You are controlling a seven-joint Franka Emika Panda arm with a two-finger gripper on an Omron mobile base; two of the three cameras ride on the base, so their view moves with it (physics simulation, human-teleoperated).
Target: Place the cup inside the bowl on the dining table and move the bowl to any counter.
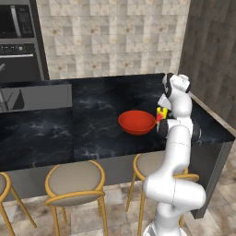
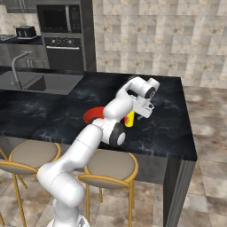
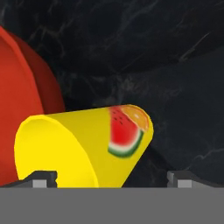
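- From my remote station, I saw the end effector (image 3: 111,177) low over the black marble worktop (image 1: 92,115), its tips spread with one over the yellow cup's mouth and the other outside the cup.
- I could not tell whether the fingertips (image 3: 41,178) touched the cup.
- The cup (image 1: 161,113) stood on the worktop just beside the red bowl (image 1: 137,122), at the arm's side of it.
- Beige-cushioned stools (image 1: 74,180) lined the near edge.

yellow cup (image 3: 83,146) (watermelon mark) just beside the red bowl (image 1: 137,122); both on dining table (image 1: 92,124)
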